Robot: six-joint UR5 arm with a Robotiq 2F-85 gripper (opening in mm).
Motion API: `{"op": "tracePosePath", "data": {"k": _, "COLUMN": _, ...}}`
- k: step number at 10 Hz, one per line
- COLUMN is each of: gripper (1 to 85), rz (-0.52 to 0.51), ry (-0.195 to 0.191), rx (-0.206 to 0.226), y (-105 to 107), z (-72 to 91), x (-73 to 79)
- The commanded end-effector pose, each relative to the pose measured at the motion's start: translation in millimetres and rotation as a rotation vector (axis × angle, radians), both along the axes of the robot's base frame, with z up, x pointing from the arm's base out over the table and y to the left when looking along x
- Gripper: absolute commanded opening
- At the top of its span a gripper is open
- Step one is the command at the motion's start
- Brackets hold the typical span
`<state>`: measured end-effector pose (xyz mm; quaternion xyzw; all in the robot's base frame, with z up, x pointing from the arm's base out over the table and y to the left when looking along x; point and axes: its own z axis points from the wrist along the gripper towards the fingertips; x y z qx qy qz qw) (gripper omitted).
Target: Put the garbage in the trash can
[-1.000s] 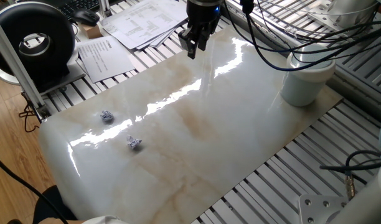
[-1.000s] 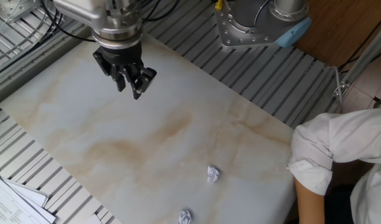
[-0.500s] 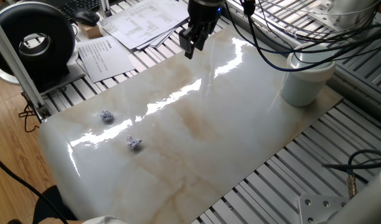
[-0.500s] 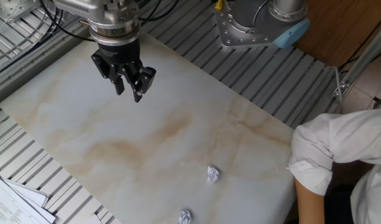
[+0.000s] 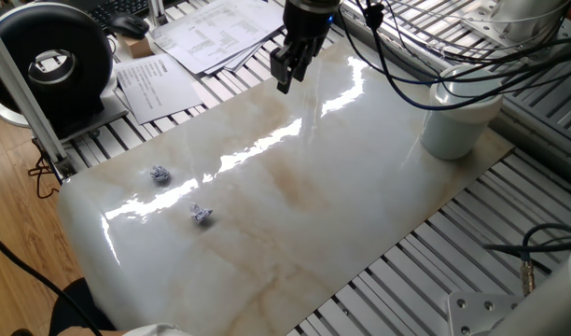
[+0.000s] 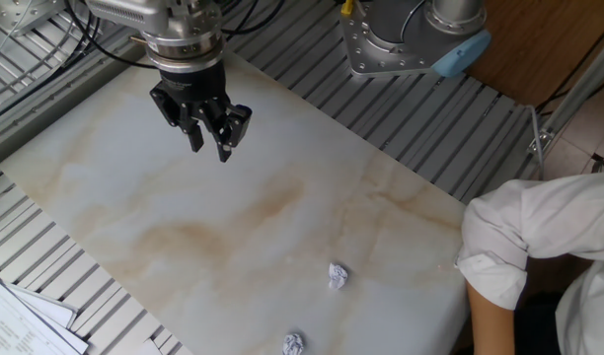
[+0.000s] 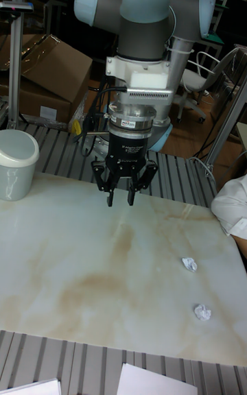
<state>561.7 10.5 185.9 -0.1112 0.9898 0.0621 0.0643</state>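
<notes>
Two small crumpled paper wads, the garbage, lie on the marble slab: one near the left edge, the other just in front of it. They also show as wad and wad, and as wad and wad. The white trash can stands upright at the slab's opposite end. My gripper hangs open and empty above the slab's far side, well away from both the wads and the can.
A round black device and printed paper sheets lie beyond the slab's left end. Black cables trail near the trash can. A person's white sleeve reaches the slab's edge near the wads. The arm's base stands behind.
My gripper has shifted slightly over the slab's far side and stayed open. Wads and trash can have not moved.
</notes>
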Motion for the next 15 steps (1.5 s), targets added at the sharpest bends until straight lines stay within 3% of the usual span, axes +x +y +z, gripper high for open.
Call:
{"op": "tracePosePath", "data": {"k": 1, "gripper": 43.7, "rz": 0.018, "ry": 0.021, "rx": -0.021, "y": -6.3, "z": -0.7, "x": -6.4}}
{"op": "tracePosePath", "data": {"k": 3, "gripper": 43.0, "rz": 0.012, "ry": -0.001, "rx": 0.043, "y": 10.1, "z": 2.3, "x": -0.9}}
{"op": "tracePosePath", "data": {"k": 4, "gripper": 43.7, "rz": -0.002, "ry": 0.008, "rx": 0.125, "y": 30.2, "z": 6.7, "x": -2.4}}
{"op": "tracePosePath", "data": {"k": 6, "gripper": 44.7, "rz": -0.024, "ry": 0.010, "rx": 0.100, "y": 23.3, "z": 5.0, "x": -2.0}}
{"op": "tracePosePath", "data": {"k": 8, "gripper": 44.0, "rz": -0.063, "ry": 0.002, "rx": 0.080, "y": 46.9, "z": -9.5, "x": 6.6}}
{"op": "tracePosePath", "data": {"k": 9, "gripper": 33.0, "rz": -0.092, "ry": 0.013, "rx": 0.037, "y": 49.8, "z": -20.2, "x": 6.2}}
{"op": "tracePosePath", "data": {"k": 10, "gripper": 14.3, "rz": -0.094, "ry": 0.013, "rx": -0.004, "y": 44.5, "z": -24.0, "x": 5.7}}
{"op": "tracePosePath", "data": {"k": 11, "gripper": 1.7, "rz": -0.096, "ry": 0.085, "rx": -0.048, "y": 34.0, "z": -26.5, "x": -13.4}}
{"op": "tracePosePath", "data": {"k": 12, "gripper": 4.0, "rz": -0.038, "ry": 0.131, "rx": 0.005, "y": 49.0, "z": -25.0, "x": -26.7}}
{"op": "tracePosePath", "data": {"k": 13, "gripper": 36.3, "rz": 0.028, "ry": 0.121, "rx": 0.038, "y": 58.4, "z": -23.5, "x": -26.4}}
{"op": "tracePosePath", "data": {"k": 14, "gripper": 46.7, "rz": 0.038, "ry": 0.120, "rx": 0.027, "y": 55.7, "z": -24.0, "x": -26.4}}
{"op": "tracePosePath", "data": {"k": 15, "gripper": 50.3, "rz": 0.007, "ry": 0.133, "rx": 0.007, "y": 70.9, "z": -29.6, "x": -18.7}}
